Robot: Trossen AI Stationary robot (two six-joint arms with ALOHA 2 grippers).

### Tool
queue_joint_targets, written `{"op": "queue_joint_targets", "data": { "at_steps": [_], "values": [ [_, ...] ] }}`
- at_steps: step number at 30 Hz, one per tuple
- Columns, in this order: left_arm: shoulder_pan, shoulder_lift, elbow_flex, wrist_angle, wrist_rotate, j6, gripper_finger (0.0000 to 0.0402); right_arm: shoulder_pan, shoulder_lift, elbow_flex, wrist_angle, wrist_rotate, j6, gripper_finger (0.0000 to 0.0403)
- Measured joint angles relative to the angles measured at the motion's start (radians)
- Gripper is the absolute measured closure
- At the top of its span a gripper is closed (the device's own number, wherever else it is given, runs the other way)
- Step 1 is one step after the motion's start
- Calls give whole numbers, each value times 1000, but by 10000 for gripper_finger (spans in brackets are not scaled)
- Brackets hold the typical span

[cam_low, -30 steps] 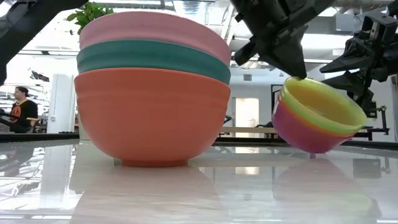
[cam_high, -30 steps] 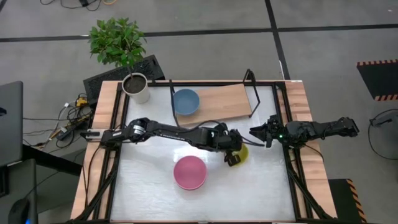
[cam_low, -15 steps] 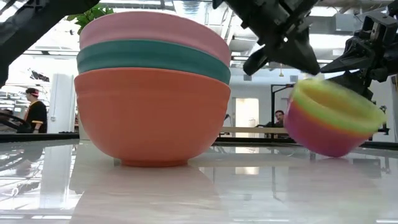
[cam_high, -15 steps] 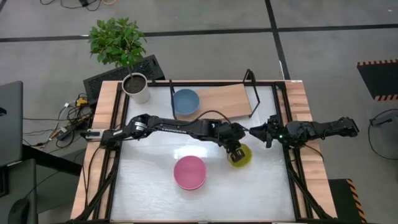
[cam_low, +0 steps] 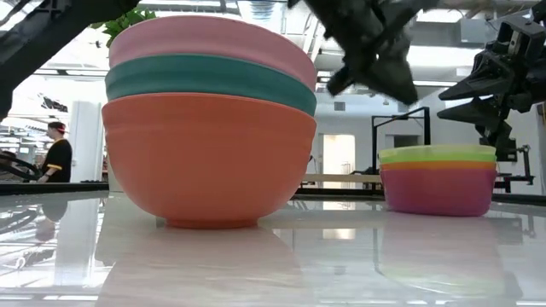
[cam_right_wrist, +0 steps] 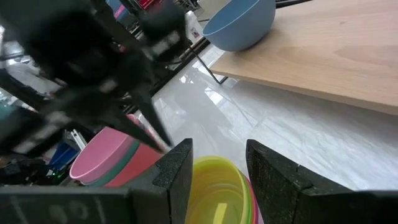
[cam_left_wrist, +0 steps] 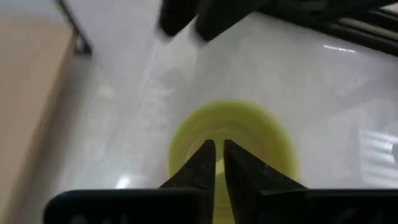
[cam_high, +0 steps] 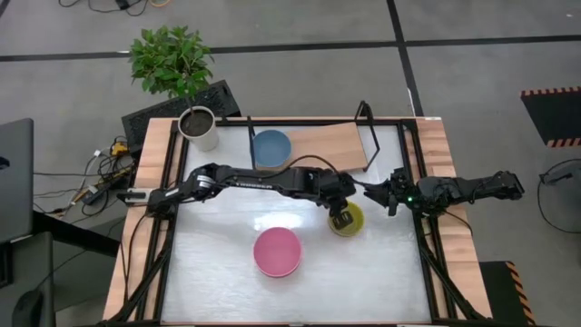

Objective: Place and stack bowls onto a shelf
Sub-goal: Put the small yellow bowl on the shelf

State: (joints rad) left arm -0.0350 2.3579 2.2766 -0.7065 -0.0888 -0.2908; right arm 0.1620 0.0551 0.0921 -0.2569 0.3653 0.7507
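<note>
The left hand point(cam_high: 342, 218) hangs above the yellow-topped stack of bowls point(cam_high: 349, 219), its fingers point(cam_left_wrist: 205, 163) nearly together and grasping nothing. That stack sits flat on the white surface point(cam_high: 218, 259), just in front of the shelf point(cam_high: 327, 148). A blue bowl point(cam_high: 270, 147) rests on the shelf. The pink-topped stack point(cam_high: 276, 251) stands nearer the front. The right hand point(cam_high: 374, 193) waits beside the yellow stack, fingers point(cam_right_wrist: 176, 171) spread apart.

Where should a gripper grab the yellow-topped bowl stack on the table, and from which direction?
Probably at the rim, coming straight down. The yellow-topped stack sits flat and upright on the white tabletop with its open mouth up, so one finger can go inside the top bowl and one outside. The nested sides flare outward, so a side pinch would likely slip. The left gripper is already right above it.
</note>
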Motion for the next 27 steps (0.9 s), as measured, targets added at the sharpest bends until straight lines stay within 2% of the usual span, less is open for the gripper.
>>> {"op": "queue_joint_targets", "data": {
  "at_steps": [3, 8, 12, 16, 27],
  "values": [
    [-4, -7, 6, -53, -51, 47, 347, 0, 0, 0, 0, 0, -1, 228],
    [-1, -2, -43, -63, -52, 74, 281, 0, 0, 0, 0, 0, -4, 228],
    [-2, -2, -86, -70, -101, 70, 250, 0, 0, 0, 0, 1, -4, 228],
    [-3, 0, -109, -37, -107, 67, 247, 0, 0, 0, 0, 1, -4, 228],
    [-4, 34, -109, 8, -108, 36, 273, 0, 0, 0, 0, 3, -26, 228]
  ]
}}
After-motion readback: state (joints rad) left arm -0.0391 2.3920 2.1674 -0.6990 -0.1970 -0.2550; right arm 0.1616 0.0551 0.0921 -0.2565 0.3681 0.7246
